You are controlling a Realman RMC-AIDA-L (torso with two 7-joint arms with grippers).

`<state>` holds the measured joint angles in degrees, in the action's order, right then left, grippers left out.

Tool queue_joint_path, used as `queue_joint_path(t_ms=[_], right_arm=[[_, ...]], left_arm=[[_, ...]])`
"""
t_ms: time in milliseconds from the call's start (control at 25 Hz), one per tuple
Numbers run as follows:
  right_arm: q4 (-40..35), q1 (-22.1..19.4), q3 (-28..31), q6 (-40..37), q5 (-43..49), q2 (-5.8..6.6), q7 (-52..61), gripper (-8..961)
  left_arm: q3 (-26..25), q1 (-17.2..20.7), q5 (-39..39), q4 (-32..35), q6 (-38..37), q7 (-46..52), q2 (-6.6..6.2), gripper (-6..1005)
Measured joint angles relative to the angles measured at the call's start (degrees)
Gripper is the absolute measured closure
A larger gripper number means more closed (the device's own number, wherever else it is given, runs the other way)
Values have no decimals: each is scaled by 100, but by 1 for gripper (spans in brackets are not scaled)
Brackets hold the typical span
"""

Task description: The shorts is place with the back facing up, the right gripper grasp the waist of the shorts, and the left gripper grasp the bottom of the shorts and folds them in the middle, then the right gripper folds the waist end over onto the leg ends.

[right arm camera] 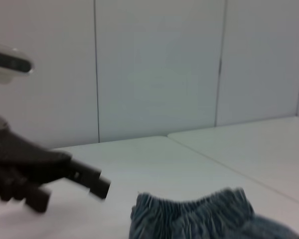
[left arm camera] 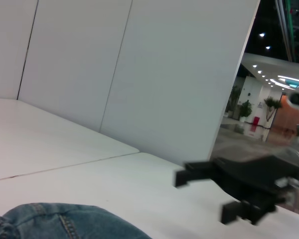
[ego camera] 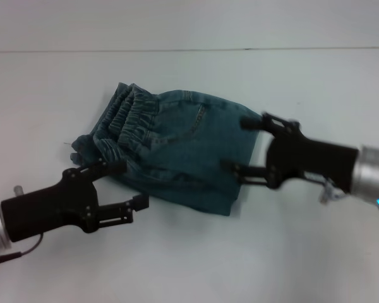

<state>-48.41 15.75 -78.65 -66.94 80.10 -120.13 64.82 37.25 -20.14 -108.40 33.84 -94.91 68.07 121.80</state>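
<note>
Two grippers are flanking the shorts (ego camera: 177,154), which are lying folded on the white table (ego camera: 189,252) with the elastic waistband (ego camera: 129,117) bunched toward the robot's left. The left gripper (ego camera: 129,184) is sitting just beside the near left edge, fingers spread and holding nothing. The right gripper (ego camera: 237,144) is hanging at the opposite edge, fingers also spread, empty.

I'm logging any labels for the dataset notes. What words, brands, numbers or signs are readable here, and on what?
None can be read.
shorts: no readable label or tag.
left gripper, right gripper: no markings visible.
Hallway behind the white panel in the left wrist view: any signs are too small and blurred to read.
</note>
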Motion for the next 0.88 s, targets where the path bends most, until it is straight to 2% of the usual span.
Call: queue_joint_path(t_ms=[160,280,440,600,880], right_arm=[[688,-365,469,-605,-172,27,-912,23],[1332,-453,988,-1168,-99,69,-1532,23],[1938,-489,1461,-1746,137,192,-2006,24],[2076,-544,1692,-1902,499,265,-2041,24],[2043,-663,2135,-2286,886,302,-2079,25]], left_arm=[[-32,-43,-40,-1,26,57,-130,80],[-203,-82,-265,-32,109,127,-217,80],[-471,-149,-559,-185,120,144,-307,80],[-489,-166,-715,-227,-4,106,-325,80],[-474,-183,-1000,-187,-295,94,-327,80]])
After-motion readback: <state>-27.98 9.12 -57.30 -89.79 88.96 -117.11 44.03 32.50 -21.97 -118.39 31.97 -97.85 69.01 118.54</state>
